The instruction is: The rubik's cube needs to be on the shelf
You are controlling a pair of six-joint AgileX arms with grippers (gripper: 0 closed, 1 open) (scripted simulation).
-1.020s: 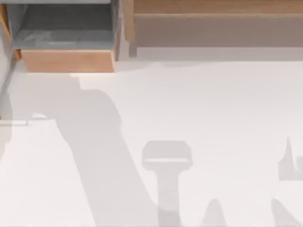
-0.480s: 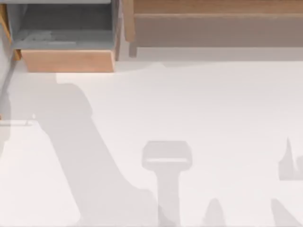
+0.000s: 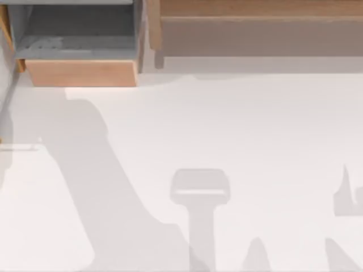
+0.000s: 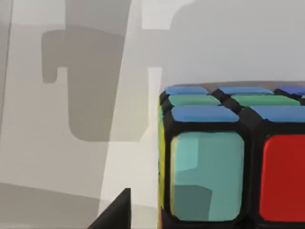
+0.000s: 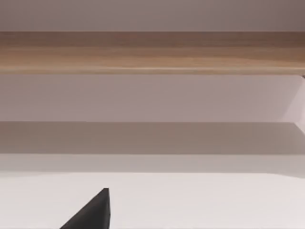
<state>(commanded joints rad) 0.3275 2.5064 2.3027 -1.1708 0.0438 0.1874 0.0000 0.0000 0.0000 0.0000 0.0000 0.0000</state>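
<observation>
While the rubik's cube (image 4: 233, 157) is sitting close before the left gripper, whose finger state I cannot tell, it should be closing squarely before lifting toward the shelf (image 3: 255, 22).

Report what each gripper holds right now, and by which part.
Neither gripper holds anything. In the left wrist view the rubik's cube sits very close beside a dark fingertip, but no contact shows. The right wrist view faces the shelf, nothing seen gripped.
</observation>
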